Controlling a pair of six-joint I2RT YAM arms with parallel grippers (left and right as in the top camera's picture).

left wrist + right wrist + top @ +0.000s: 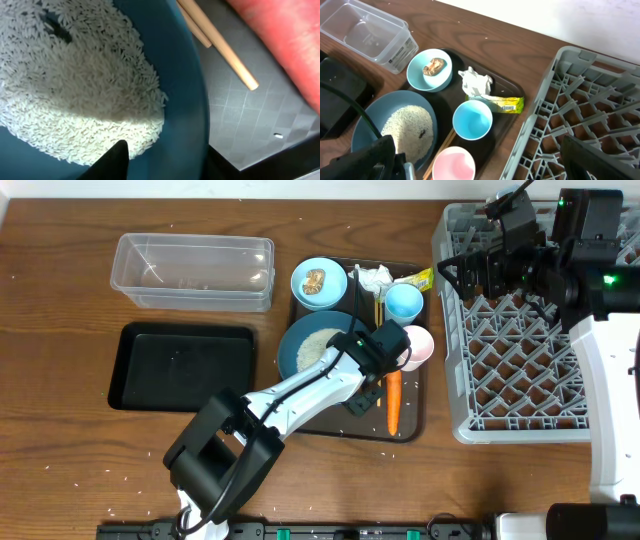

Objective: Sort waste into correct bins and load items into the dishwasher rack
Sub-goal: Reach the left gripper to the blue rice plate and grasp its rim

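Though hidden overhead, chopstick tips [250,83] close-up.

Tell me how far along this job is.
Nothing looks done: the rack, clear tub and black tray look empty. In hand: the left gripper is at the blue dish of rice. Left: tissue, wrapper, carrot, food lump, blue cup, pink cup, bowl, chopsticks, on the brown tray.

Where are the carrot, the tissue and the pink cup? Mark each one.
orange carrot [393,405], overhead view, middle of its body.
crumpled white tissue [476,83], right wrist view, centre of the wad.
pale pink cup [454,165], right wrist view, its inner floor.
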